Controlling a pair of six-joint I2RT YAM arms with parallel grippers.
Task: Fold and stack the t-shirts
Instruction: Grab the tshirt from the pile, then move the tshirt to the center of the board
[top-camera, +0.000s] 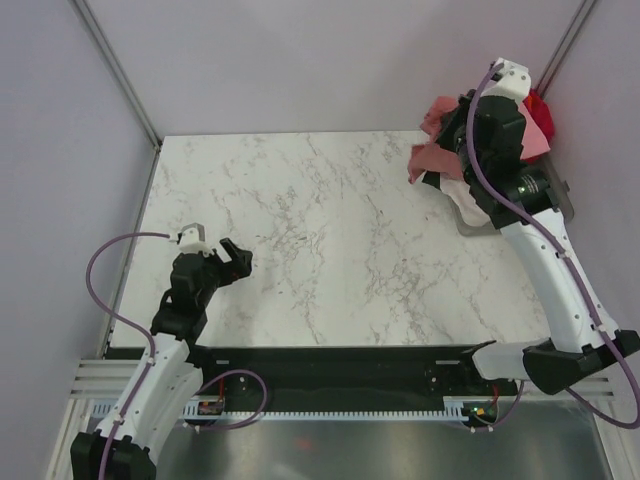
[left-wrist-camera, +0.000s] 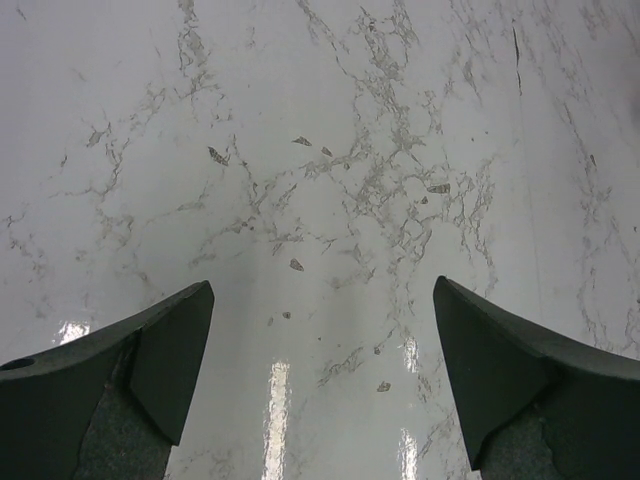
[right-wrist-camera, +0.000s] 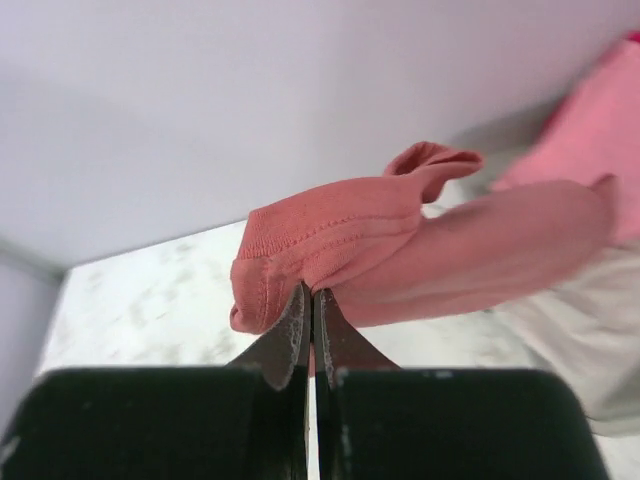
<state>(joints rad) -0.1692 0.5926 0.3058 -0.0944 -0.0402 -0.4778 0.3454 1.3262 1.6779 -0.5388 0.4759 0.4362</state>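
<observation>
Near left: your left gripper (top-camera: 238, 262) hangs over the marble bench (top-camera: 330, 230), fingers spread wide, well apart from all cloth.

Far right: your right gripper (right-wrist-camera: 310, 292) is at the bench's back corner. Its fingers are pressed together, pinching a fold of the brick-red shirt (right-wrist-camera: 340, 235) beside a stitched hem. The shirt bunches just above and beyond the fingertips and trails off to the right toward the pile. You cannot tell whether its free end is touching the bench.

Beyond it lie a pink shirt (right-wrist-camera: 590, 110) and, lower, a white shirt (right-wrist-camera: 590, 340). A bright red shirt (top-camera: 540, 115) is farthest back, by the wall.
</observation>
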